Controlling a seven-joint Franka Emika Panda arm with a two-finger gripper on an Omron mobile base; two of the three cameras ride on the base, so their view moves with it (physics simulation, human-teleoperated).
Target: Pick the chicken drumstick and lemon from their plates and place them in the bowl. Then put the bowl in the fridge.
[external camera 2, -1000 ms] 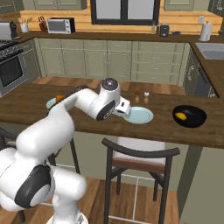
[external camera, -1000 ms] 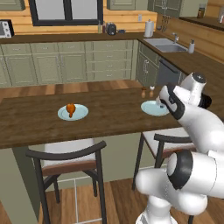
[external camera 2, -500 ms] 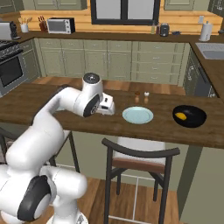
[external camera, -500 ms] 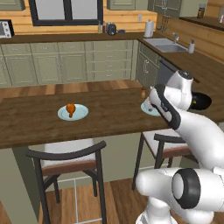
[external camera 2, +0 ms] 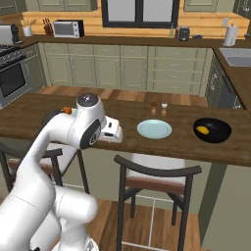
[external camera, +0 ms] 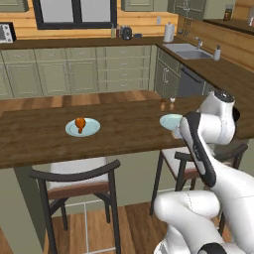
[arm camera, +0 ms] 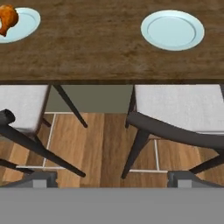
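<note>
The orange-brown chicken drumstick (external camera: 80, 124) lies on the left pale blue plate (external camera: 92, 129) on the wooden counter. It is at the top left corner of the hand view, drumstick (arm camera: 8, 18) on plate (arm camera: 26, 22). The second plate (external camera 2: 154, 129) is bare, also plate (arm camera: 173, 29). Right of it the black bowl (external camera 2: 212, 131) holds the yellow lemon (external camera 2: 201, 130). My gripper (arm camera: 113, 179) hangs open over the counter's front edge, between the two plates, with nothing between its fingertips (arm camera: 43, 178). In the right base view the gripper (external camera 2: 117, 133) sits left of the bare plate. The fridge is out of view.
Two dark stools with pale seats stand under the counter's front edge, stool (arm camera: 22, 105) and stool (arm camera: 179, 107). Small salt and pepper shakers (external camera 2: 159, 109) stand behind the bare plate. Sage-green cabinets and a sink (external camera: 191, 51) line the far walls.
The arm has swung away from the bare plate toward the drumstick's side and back to the counter's front edge. The gripper stays open and empty.
</note>
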